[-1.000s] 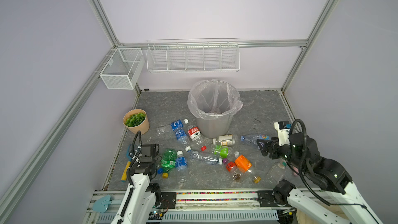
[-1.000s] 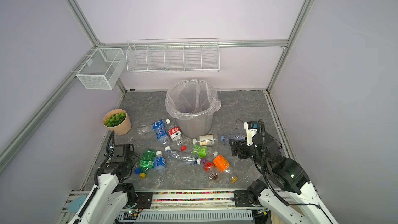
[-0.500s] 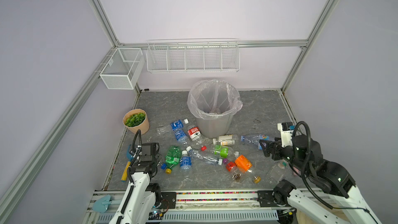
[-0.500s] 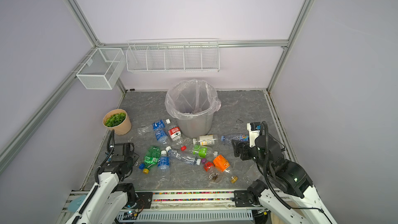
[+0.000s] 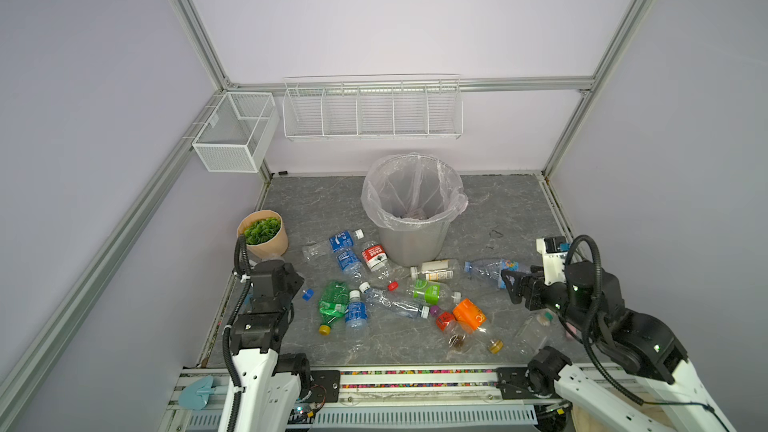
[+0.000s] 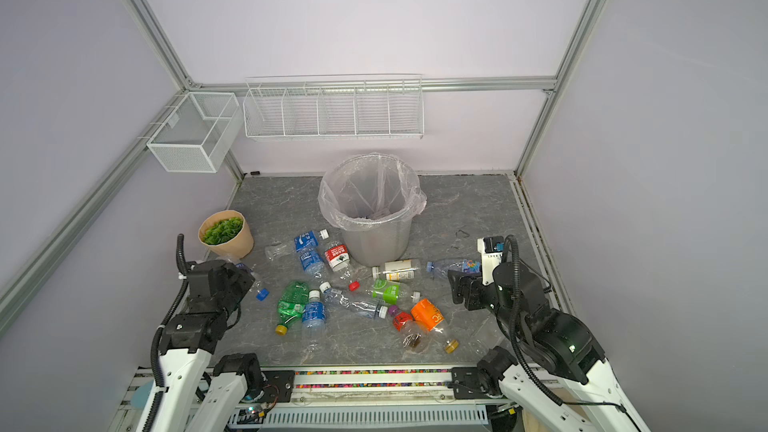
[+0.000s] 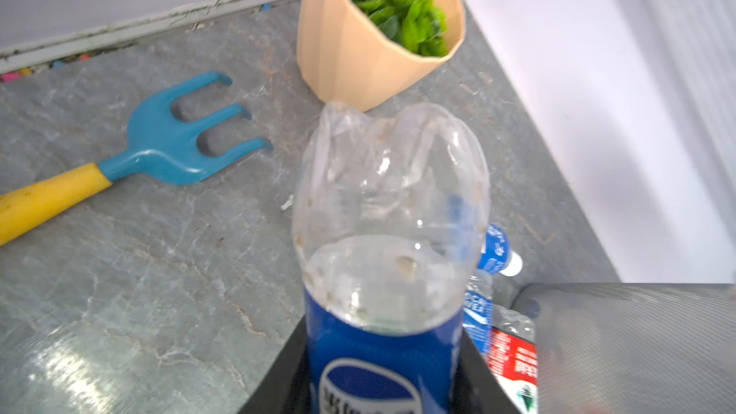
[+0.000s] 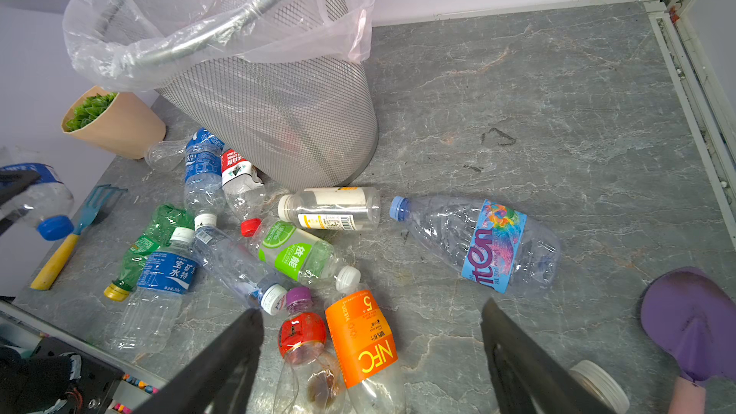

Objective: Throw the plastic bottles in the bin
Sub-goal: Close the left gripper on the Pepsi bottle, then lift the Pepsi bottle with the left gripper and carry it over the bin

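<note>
Newly clamped in the left gripper [image 7: 382,360], a blue-labelled bottle [image 7: 392,213] faces the plant pot [image 7: 358,53] and hand rake [image 7: 171,145]. Right gripper [image 8: 371,308] gapes; open floor [image 8: 537,93] lies beside the bin [image 8: 278,113].

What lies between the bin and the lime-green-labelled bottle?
A clear white-labelled bottle lies on its side between the bin and lime-green-labelled bottle, shown in the right wrist view.
</note>
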Motion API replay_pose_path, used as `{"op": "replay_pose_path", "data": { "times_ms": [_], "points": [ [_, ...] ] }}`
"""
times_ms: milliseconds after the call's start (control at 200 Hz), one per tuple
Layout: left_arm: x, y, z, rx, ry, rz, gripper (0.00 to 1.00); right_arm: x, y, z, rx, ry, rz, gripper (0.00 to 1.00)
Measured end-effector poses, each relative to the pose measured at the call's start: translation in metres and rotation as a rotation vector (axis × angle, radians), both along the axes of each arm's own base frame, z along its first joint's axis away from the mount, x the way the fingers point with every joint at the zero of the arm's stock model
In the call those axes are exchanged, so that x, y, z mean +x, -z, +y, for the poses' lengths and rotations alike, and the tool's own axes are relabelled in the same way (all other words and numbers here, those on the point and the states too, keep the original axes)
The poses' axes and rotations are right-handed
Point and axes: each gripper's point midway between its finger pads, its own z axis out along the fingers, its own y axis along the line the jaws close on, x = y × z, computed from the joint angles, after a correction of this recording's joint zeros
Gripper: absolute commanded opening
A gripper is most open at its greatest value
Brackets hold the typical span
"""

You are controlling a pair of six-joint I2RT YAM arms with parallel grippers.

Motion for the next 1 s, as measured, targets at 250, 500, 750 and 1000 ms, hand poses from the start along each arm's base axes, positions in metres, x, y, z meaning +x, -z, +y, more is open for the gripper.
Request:
{"op": "replay_pose_path", "data": {
  "times_ms": [250,500,750,1000],
  "points": [
    [0.009,-0.083,-0.011,0.001,0.077,-0.217,0.20,0.000,0.001,0.001,0.000,-0.002,0.004,0.88],
    [0.014,-0.174,-0.025,0.007,0.163,-0.471,0.19,0.002,0.003,0.004,0.003,-0.006,0.019,0.88],
    [0.008,-0.254,-0.036,0.016,0.229,-0.700,0.18,0.003,0.006,0.007,0.015,-0.007,0.033,0.88],
    [-0.001,-0.302,-0.039,0.030,0.251,-0.854,0.17,0.005,0.004,0.009,0.026,-0.006,0.031,0.88]
  ]
}}
